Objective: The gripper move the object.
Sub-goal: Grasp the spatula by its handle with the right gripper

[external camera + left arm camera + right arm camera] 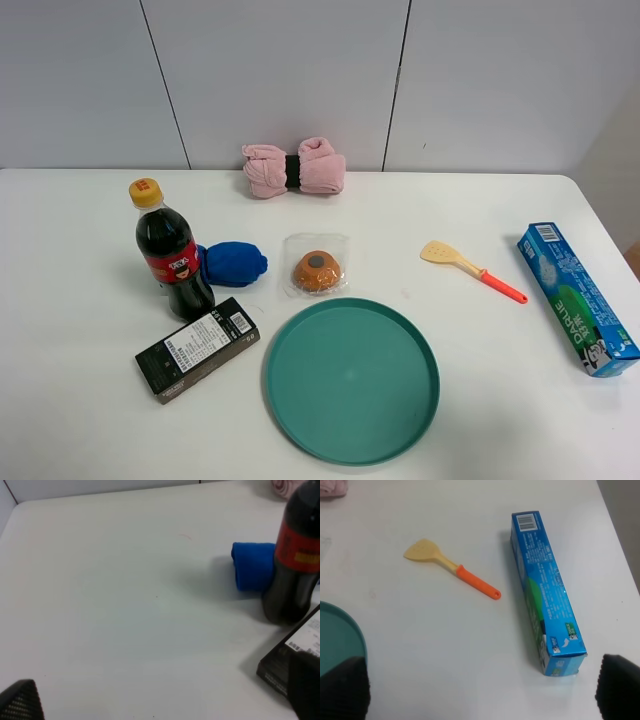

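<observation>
While apart — spatula [457, 570] beyond end effector [480, 692]

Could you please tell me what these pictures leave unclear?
Exterior high: the left tool and right tool lie outside the frame.
Left wrist: the edge cuts off the top of the cola bottle and much of the black box.
Right wrist: the edge cuts off most of the green plate.

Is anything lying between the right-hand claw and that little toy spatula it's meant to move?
Nothing visible. Bare white table lies between the right gripper and the tan-bladed, orange-handled toy spatula; the long blue carton sits off to one side.
</observation>
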